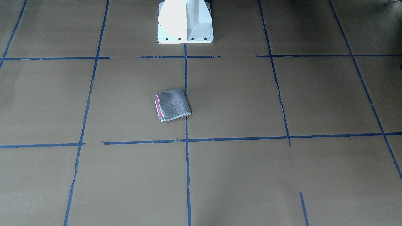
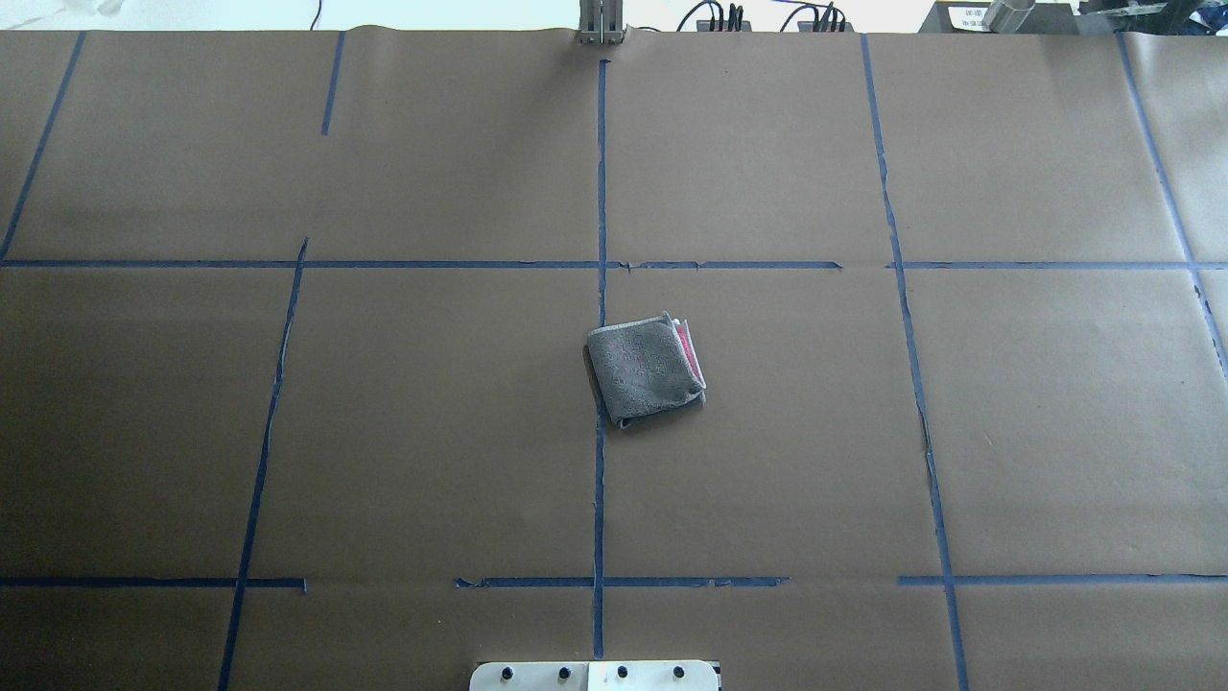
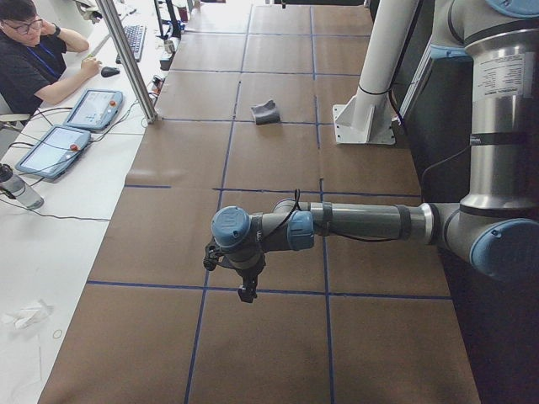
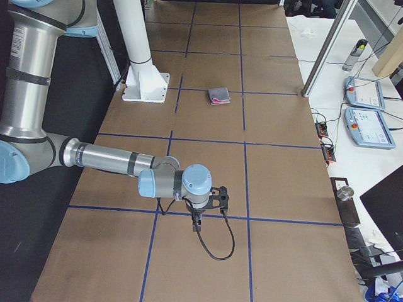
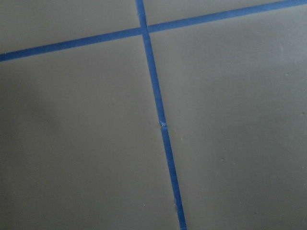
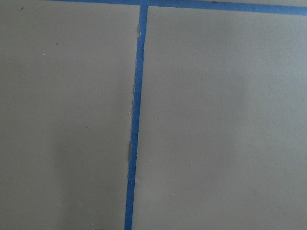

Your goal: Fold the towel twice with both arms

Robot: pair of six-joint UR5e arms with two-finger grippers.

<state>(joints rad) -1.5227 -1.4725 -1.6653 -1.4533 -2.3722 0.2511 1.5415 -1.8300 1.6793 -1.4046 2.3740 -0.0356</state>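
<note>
The towel (image 2: 645, 369) lies folded into a small square near the table's middle, grey face up, with pink and a whitish border showing at one open edge. It also shows in the front-facing view (image 1: 172, 104), the left side view (image 3: 266, 111) and the right side view (image 4: 219, 95). No gripper touches it. My left gripper (image 3: 247, 293) hangs over the table far from the towel, near that table end. My right gripper (image 4: 196, 223) hangs over the opposite end. I cannot tell whether either is open or shut. The wrist views show only bare paper and tape.
Brown paper with blue tape lines (image 2: 601, 288) covers the table. The white pedestal base (image 1: 185, 22) stands at the robot's side. An operator (image 3: 34, 59) sits at a side bench with tablets (image 3: 50, 151). A metal post (image 3: 126, 59) stands at the table's edge.
</note>
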